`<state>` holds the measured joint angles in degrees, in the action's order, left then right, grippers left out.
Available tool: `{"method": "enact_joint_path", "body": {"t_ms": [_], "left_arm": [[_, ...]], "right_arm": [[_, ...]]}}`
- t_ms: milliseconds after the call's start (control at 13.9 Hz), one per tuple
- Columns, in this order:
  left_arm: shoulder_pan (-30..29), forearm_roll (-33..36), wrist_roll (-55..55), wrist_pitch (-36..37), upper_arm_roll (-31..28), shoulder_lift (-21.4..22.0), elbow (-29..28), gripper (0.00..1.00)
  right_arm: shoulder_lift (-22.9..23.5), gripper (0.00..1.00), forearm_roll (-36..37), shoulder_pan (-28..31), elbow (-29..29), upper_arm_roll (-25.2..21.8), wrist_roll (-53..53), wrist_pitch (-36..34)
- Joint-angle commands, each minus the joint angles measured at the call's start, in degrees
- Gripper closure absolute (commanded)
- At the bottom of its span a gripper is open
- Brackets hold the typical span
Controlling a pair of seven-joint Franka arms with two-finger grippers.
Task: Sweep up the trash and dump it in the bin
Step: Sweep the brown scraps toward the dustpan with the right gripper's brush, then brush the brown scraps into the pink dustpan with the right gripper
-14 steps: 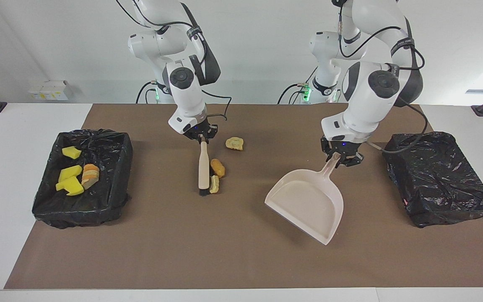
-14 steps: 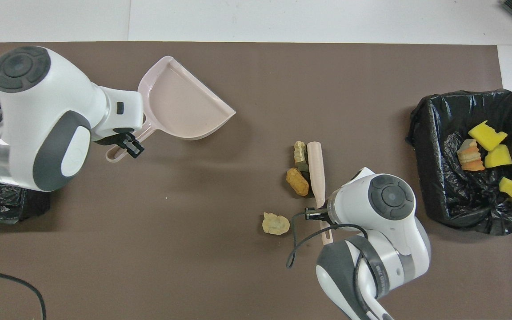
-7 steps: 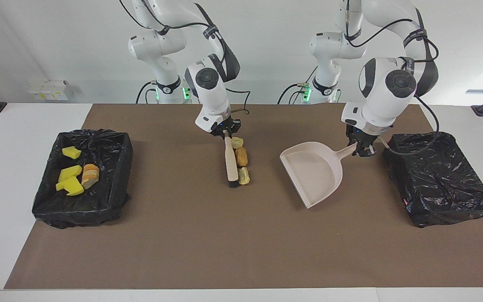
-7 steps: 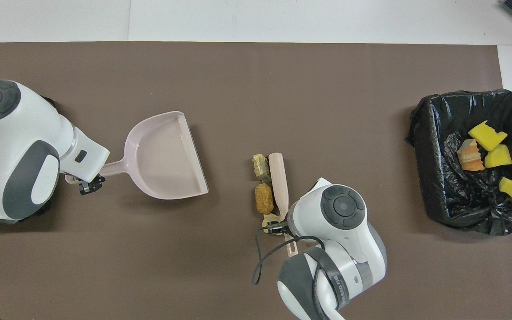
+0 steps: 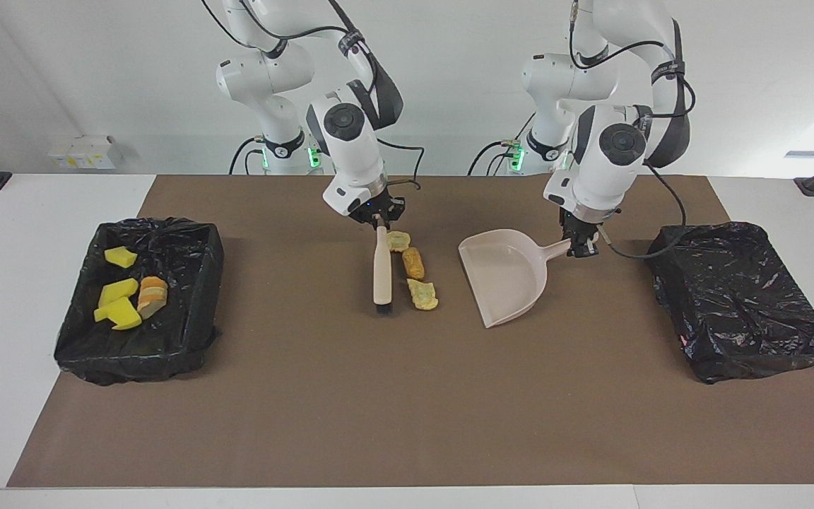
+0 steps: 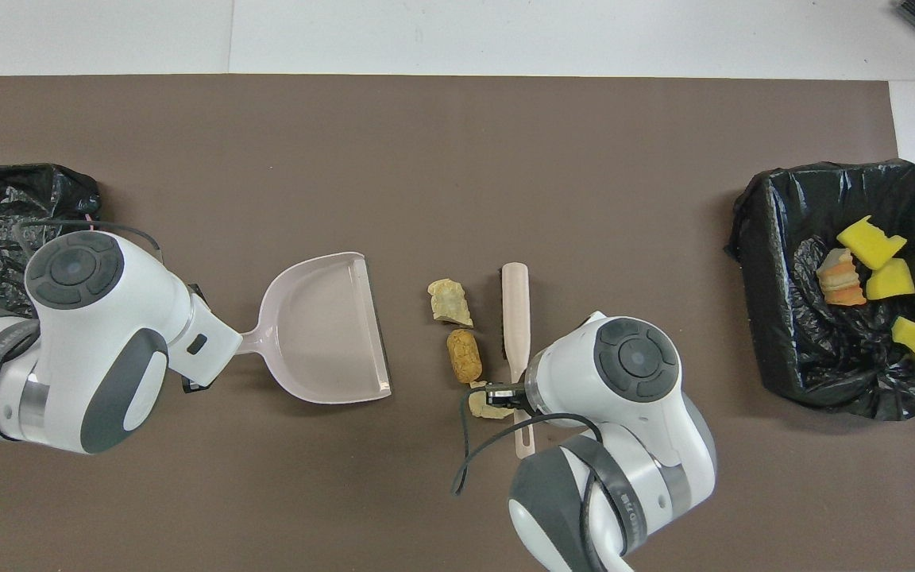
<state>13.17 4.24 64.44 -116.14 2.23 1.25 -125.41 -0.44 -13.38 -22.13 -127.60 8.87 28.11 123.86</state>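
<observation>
The counter (image 5: 407,424) is carrying two black-lined bins: the bin at the right arm's end (image 5: 188,332) is holding yellow chunks and a bread lump (image 5: 151,295), the bin at the left arm's end (image 5: 739,304) is showing only its liner. The dustpan (image 5: 502,276) is lying mid-counter, the left tool (image 5: 580,249) clamped on its handle. The right tool (image 5: 379,223) is gripping the brush (image 5: 381,272), bristles down. Three trash scraps (image 5: 414,263) are lying in a row between brush and dustpan, just beside the brush.
</observation>
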Motion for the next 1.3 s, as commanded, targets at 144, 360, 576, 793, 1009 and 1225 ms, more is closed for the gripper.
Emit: {"method": "enact_joint_path", "body": {"t_ms": [144, 360, 576, 793, 1009, 1225], "left_arm": [[1.4, 0.9, -0.7, -1.9, -0.5, 2.8, -2.9, 1.0], [1.4, 0.9, -1.7, -2.3, -0.5, 2.8, -3.3, 1.0], [1.4, 0.9, -2.0, -2.3, -0.5, 2.9, -3.3, 1.0], [1.4, 0.9, -2.7, -2.3, -0.4, 2.9, -3.3, 1.0], [2.1, 0.9, -2.7, -4.3, -0.4, 2.6, -4.9, 1.0], [2.7, 0.9, -3.0, -6.1, -0.4, 1.7, -5.4, 1.0]], "right_arm": [[-7.6, 1.0, -0.5, -1.5, -9.2, 0.8, 4.8, 0.8], [-13.6, 1.0, -0.5, -4.3, -17.1, 0.9, 6.8, 2.1], [-14.1, 1.0, -1.3, -9.0, -18.1, 1.0, 17.7, 0.7], [-11.5, 1.0, -4.7, -12.7, -17.3, 1.0, 28.3, 3.0], [-7.3, 1.0, -8.2, -13.1, -11.9, 1.0, 28.1, 5.5], [2.1, 1.0, -6.3, -13.4, -2.6, 1.0, 27.7, 6.7]]}}
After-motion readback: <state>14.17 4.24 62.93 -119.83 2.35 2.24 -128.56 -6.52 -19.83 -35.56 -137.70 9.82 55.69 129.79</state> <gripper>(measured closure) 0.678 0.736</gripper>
